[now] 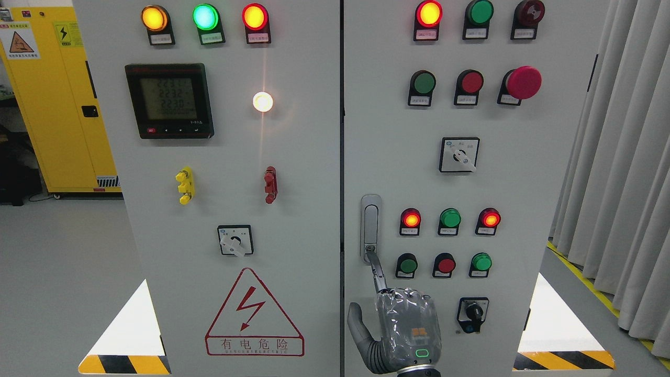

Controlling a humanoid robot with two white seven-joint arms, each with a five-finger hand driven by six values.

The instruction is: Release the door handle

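Note:
The silver door handle (370, 225) stands upright on the left edge of the right cabinet door (523, 199), lying flat against the door. My right hand (405, 327) comes up from the bottom edge just below it, its back facing me. Its index finger (377, 272) is stretched up, and its tip touches the round lock button at the handle's lower end. The other fingers are curled in and the thumb (356, 324) sticks out to the left. The hand grasps nothing. My left hand does not show.
The grey cabinet fills the view with lit lamps, push buttons, a red mushroom stop button (523, 82), rotary switches (459, 155) and a meter (168, 100). A yellow cabinet (52, 104) stands at the far left, and grey curtains (623, 157) hang at the right.

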